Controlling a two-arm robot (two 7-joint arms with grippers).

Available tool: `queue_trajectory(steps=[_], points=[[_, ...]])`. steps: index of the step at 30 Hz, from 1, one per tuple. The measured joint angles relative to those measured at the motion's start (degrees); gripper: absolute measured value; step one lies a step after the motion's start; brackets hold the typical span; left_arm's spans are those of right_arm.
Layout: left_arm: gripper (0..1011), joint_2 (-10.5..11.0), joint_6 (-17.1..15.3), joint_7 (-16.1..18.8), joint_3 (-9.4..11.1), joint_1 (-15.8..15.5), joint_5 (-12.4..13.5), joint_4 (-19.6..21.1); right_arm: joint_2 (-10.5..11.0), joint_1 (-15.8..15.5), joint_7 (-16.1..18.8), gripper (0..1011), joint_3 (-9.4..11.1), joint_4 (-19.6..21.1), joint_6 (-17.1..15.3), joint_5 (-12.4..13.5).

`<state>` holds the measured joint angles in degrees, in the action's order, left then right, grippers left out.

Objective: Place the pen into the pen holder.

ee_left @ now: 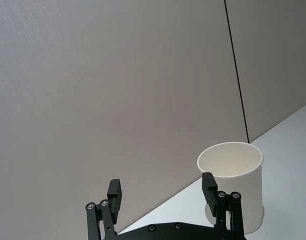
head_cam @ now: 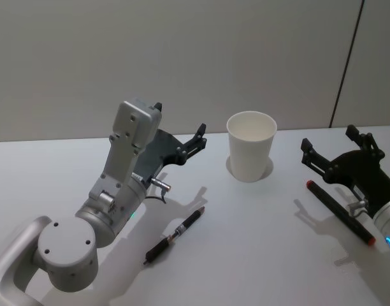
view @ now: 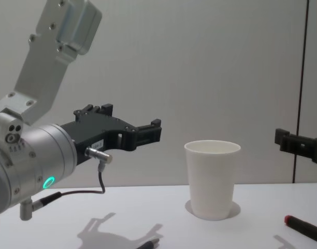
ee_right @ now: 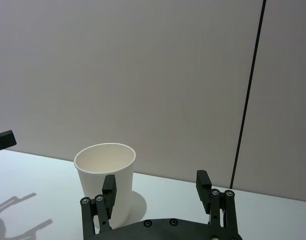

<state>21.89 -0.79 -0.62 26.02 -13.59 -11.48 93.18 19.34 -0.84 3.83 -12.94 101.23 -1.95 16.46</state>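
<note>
Left gripper (head_cam: 179,119) and right gripper (head_cam: 329,138) are hovering wide open, gripping nothing.
Black pen (head_cam: 174,236) is lying flat, pointing diagonally toward the upright white paper cup (head_cam: 250,146) near the table's (head_cam: 259,261) far edge.

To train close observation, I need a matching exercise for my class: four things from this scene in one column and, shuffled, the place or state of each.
Things
1. pen holder
2. silver-banded pen
3. red-tipped pen
4. left gripper

Places or states
A. lying by the right gripper, on the robot's right
B. standing upright toward the back of the table
C. open, raised, holding nothing
D. lying mid-table, in front of the left arm

Pairs: 1-B, 2-D, 3-A, 4-C
</note>
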Motion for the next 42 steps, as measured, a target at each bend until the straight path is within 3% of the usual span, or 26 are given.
queue_trajectory(steps=[10, 23, 31, 42], points=[[1001, 0.0, 0.0, 0.0, 0.0, 0.0, 0.0, 0.0, 1.1, -0.5, 0.8, 1001, 0.9, 0.2, -0.1, 1.3], [1001, 0.0, 0.0, 0.0, 0.0, 0.0, 0.0, 0.0, 4.4, -2.9, 1.2, 1001, 3.5, 1.9, -1.2, 5.1], [1001, 0.0, 0.0, 0.0, 0.0, 0.0, 0.0, 0.0, 6.0, -4.5, 0.5, 1001, 4.8, 3.2, -3.9, 6.9], [1001, 0.0, 0.0, 0.0, 0.0, 0.0, 0.0, 0.0, 7.3, -5.4, -1.1, 1001, 5.7, 4.9, -11.3, 8.6]])
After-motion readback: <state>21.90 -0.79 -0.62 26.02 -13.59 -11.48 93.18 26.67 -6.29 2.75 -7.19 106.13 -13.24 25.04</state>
